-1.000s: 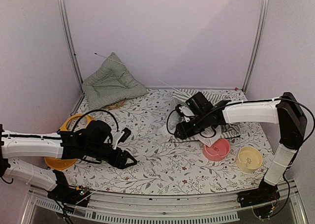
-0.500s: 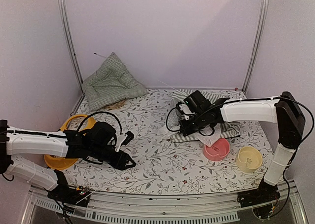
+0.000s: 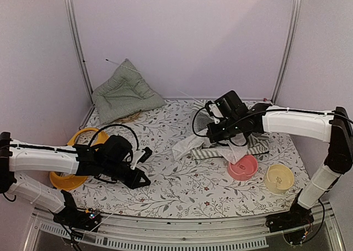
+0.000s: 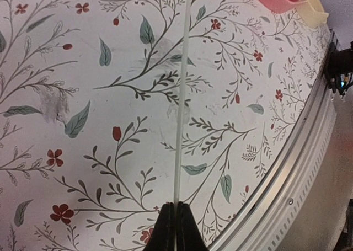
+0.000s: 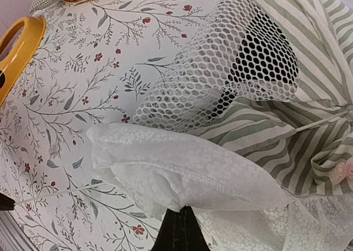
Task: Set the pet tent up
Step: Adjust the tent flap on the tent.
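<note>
floral table (image 3: 182, 193): left gripper (image 4: 175, 207) clamped on thin pole (image 4: 181, 96), right gripper (image 5: 182, 211) clamped on pet tent (image 5: 182, 168) fabric; risk: smooth pole slips free if pulled against fabric.

Looking at a robotics lab test booth, not a home. Sitting boxed in by plain pale lilac wall panels (image 3: 182, 36) and bare aluminium upright posts (image 3: 75, 41). Carrying two white-and-black robot arms (image 3: 44, 160) beside a slotted aluminium rail (image 3: 182, 231) at the near edge. Merely imitating a home with a floral-printed table cloth (image 3: 176, 179), a green checked square cushion (image 3: 124, 91), a pink round bowl (image 3: 242, 167), a cream round bowl (image 3: 278, 178), an orange round bowl (image 3: 65, 182) and a green-and-white striped fabric pet tent (image 5: 314, 52).
</note>
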{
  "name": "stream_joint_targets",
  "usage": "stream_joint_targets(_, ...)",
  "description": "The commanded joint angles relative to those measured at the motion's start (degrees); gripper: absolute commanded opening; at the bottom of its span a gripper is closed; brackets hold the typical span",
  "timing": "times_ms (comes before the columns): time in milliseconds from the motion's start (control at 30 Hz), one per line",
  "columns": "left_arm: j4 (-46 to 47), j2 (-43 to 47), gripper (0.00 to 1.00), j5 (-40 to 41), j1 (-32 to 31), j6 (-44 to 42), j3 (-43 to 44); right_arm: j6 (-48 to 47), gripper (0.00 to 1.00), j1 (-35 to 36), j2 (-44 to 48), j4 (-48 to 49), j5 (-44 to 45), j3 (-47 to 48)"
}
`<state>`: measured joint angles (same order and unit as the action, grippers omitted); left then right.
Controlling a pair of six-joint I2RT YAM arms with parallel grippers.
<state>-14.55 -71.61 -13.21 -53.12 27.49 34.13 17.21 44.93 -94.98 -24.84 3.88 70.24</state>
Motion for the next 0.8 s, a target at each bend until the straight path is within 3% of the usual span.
stream_joint_targets(0, -1.09, -0.88, 0.0, 1.48, -0.58, 0.36, 1.42, 2.19, 0.0, -0.83, 5.32, -1.61, 3.46, 0.83)
stream_joint_targets(200, -1.84, -1.47, 0.0, 3.16, -0.51, 0.28, 2.57, 5.2, 0.0, -2.72, 16.26, -2.32, 6.78, -6.21)
stream_joint_targets(500, -2.02, -2.37, 0.0, 3.13, -0.5, -0.45, 4.65, 14.93, 0.0, -8.91, 38.54, -8.49, 10.57, -26.06)
stream_joint_targets(600, -2.11, -2.38, 0.0, 3.28, -0.49, -0.91, 5.29, 14.25, 0.17, -9.74, 40.21, -5.57, 4.56, -29.19)
stream_joint_targets(667, -2.05, -2.64, 0.0, 3.22, -0.49, -1.11, 5.5, 11.46, 0.28, -9.49, 36.65, -2.85, -0.53, -26.7)
stream_joint_targets(767, -2.01, -3.13, 0.0, 3.26, -0.53, -1.33, 5.75, 6.99, 0.47, -6.8, 27.88, -1.7, -0.12, -19.71)
